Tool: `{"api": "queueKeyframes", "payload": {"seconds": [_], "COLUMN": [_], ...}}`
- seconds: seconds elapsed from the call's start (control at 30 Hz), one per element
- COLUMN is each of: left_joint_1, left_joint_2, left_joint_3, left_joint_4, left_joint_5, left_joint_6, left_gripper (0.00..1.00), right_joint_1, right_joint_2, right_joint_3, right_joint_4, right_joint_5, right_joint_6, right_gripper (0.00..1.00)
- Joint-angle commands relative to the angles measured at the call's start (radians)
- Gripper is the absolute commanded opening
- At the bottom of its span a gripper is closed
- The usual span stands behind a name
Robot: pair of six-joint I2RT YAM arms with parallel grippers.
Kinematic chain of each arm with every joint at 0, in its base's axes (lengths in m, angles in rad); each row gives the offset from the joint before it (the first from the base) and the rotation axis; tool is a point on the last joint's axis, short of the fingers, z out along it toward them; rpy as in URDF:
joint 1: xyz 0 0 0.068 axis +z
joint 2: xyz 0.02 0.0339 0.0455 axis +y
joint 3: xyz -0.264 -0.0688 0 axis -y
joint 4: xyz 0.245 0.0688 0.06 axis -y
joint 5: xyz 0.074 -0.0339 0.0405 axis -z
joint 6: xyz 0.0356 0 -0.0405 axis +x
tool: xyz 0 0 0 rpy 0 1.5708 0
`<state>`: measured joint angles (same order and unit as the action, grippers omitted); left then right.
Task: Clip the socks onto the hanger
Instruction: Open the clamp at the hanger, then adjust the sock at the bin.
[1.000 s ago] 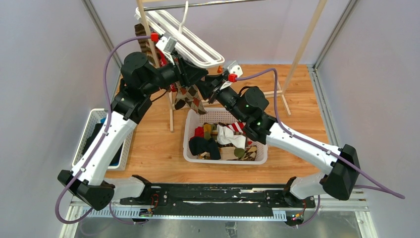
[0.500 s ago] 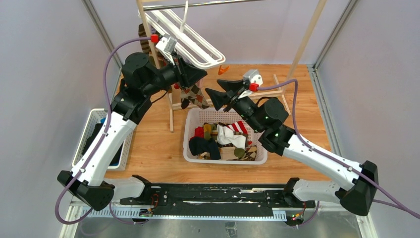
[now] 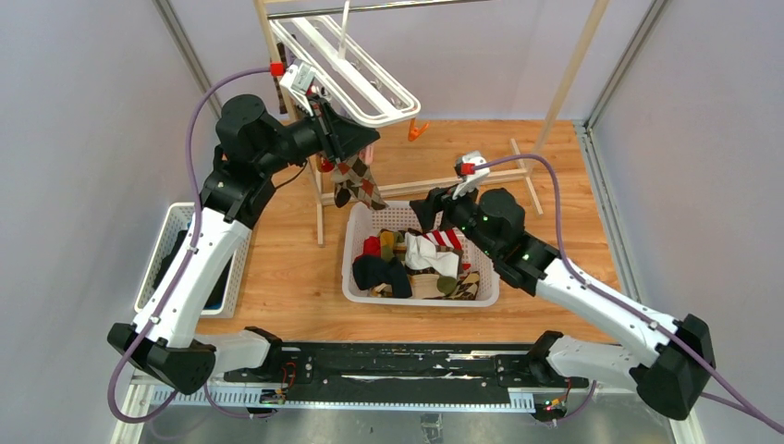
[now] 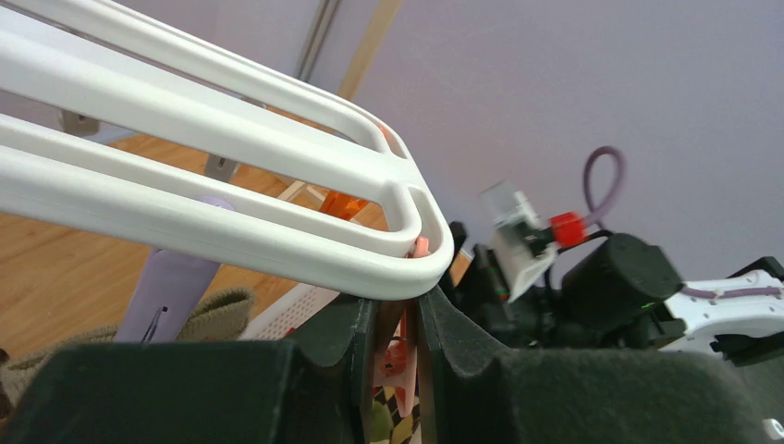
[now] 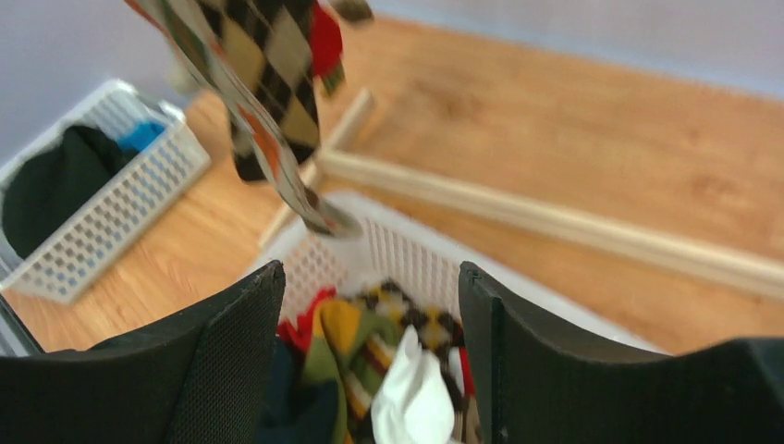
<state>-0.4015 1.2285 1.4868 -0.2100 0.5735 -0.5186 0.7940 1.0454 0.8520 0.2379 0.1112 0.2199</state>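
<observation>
The white hanger (image 3: 356, 79) hangs tilted from the metal bar, and its rails fill the left wrist view (image 4: 231, 166). My left gripper (image 3: 356, 146) is under the hanger's near end, shut (image 4: 398, 319) on a pink-orange clip (image 4: 403, 356). A brown-tan argyle sock (image 3: 359, 182) hangs below that clip and also shows in the right wrist view (image 5: 268, 65). My right gripper (image 3: 425, 211) is open and empty (image 5: 370, 361) over the basket's back edge. Red, olive-striped, white and dark navy socks (image 3: 416, 259) lie heaped in the basket; they also show (image 5: 388, 361).
The white sock basket (image 3: 349, 264) stands mid-table, its wall seen close (image 5: 388, 245). A second white basket (image 3: 157, 264) with a dark bundle and blue cloth is at the left. The wooden rack (image 3: 573, 74) and its floor bar (image 5: 555, 227) stand behind. An orange clip (image 3: 417, 130) dangles free.
My right gripper has left the hanger and dropped back to the right, over the basket, now closing. The argyle sock now hangs from the clip alone. My left gripper has stayed almost in place.
</observation>
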Motion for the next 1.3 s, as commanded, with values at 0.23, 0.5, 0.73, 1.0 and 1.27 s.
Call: {"api": "queueKeyframes", "payload": {"seconds": [0.23,0.5,0.73,1.0,1.27], "left_joint_1": [0.027,0.030,0.031,0.036,0.038], "left_joint_2": [-0.014,-0.016,-0.023,-0.026,-0.021], "left_joint_3": [0.021,0.014,0.014,0.006,0.014], "left_joint_4": [0.014,0.013,0.008,0.018,0.015], "left_joint_5": [0.055,0.057,0.060,0.063,0.065], "left_joint_6": [-0.031,-0.030,-0.013,-0.014,-0.013], "left_gripper": [0.00,0.00,0.00,0.00,0.00], "right_joint_1": [-0.086,-0.093,-0.096,-0.098,-0.095], "right_joint_2": [0.251,0.318,0.360,0.301,0.158], "right_joint_3": [-0.035,-0.075,-0.069,0.018,0.182], "right_joint_4": [-0.231,-0.234,-0.257,-0.351,-0.468], "right_joint_5": [-0.048,-0.171,-0.200,-0.169,-0.300], "right_joint_6": [0.104,0.119,0.109,0.039,0.044], "right_gripper": [0.62,0.53,0.37,0.00,0.00]}}
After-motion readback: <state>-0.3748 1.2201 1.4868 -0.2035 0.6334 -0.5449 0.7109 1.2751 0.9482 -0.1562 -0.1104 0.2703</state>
